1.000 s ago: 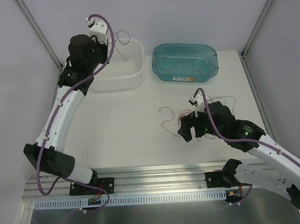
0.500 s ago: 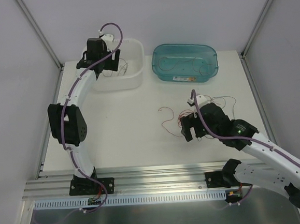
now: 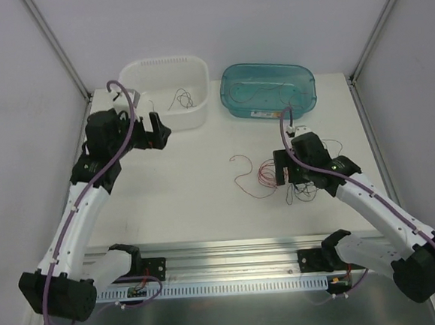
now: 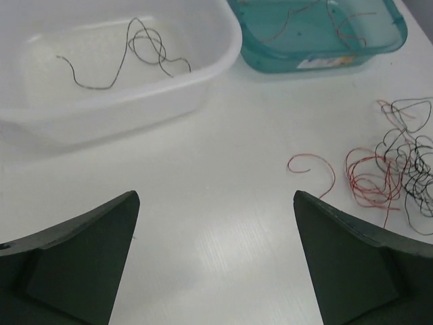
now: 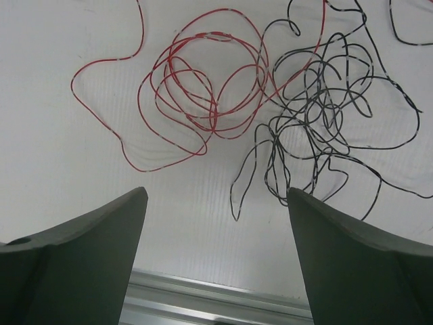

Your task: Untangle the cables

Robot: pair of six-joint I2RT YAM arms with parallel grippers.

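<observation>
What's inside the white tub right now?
One thin dark cable lies curled loose on the floor of the white tub. From above, the left arm covers its near-left corner, so anything there is hidden.

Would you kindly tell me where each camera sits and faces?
Top: above and behind, looking down on the table; both arms show.
Left wrist: on the left arm, facing the white tub; open left tool shows.
Right wrist: on the right arm, looking down at the wire tangle; open right tool shows.
Shared: all three show that tangle.
</observation>
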